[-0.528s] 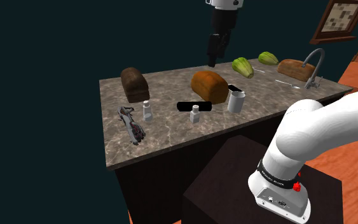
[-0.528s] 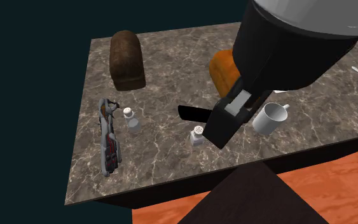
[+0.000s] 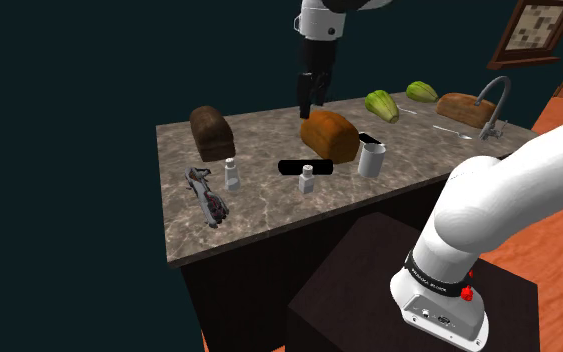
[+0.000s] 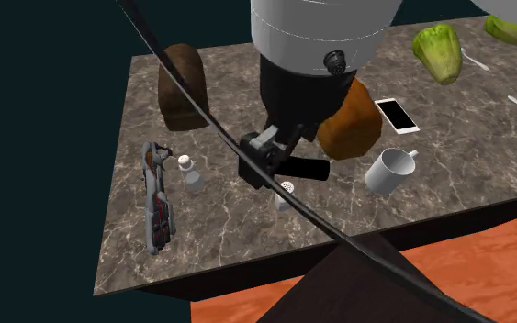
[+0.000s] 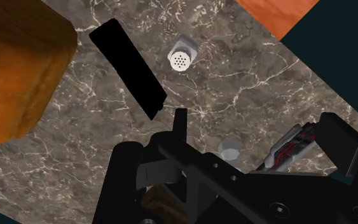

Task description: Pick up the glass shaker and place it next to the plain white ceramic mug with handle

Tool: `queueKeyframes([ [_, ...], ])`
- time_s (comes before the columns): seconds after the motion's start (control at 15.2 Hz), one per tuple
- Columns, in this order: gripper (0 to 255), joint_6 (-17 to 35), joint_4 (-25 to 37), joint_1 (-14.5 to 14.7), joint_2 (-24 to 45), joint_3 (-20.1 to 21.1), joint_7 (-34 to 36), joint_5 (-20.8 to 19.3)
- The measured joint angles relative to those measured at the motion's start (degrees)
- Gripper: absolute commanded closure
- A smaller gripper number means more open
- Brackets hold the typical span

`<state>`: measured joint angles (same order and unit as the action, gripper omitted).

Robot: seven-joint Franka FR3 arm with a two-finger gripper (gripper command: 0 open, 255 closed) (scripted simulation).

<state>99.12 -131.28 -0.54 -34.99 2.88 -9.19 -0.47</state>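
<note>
Where the shaker (image 3: 307,178) stands, bare counter (image 3: 299,215) runs to the edge.

Two small shakers stand upright on the marbled worktop (image 3: 269,215). Both have clear bodies and pale caps, and they look alike, so which one the task means cannot be told. The first shaker (image 3: 307,179) is near the middle of the worktop. From above it shows a squarish body and a round cap dotted with holes. The second shaker (image 3: 232,174) stands farther toward the shoulder view's left, apart from the first. The mug (image 3: 370,160) is plain white and upright with its mouth open upward. Its handle points toward the second exterior view's right. It sits to the shoulder view's right of the first shaker, near but not touching.
</note>
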Motion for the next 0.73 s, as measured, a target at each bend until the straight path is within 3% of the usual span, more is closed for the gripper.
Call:
queueKeyframes([
  [0.73, 0, 13.0, 8.2, 1.2, 22.9, 0.7, -0.7, 2.7],
])
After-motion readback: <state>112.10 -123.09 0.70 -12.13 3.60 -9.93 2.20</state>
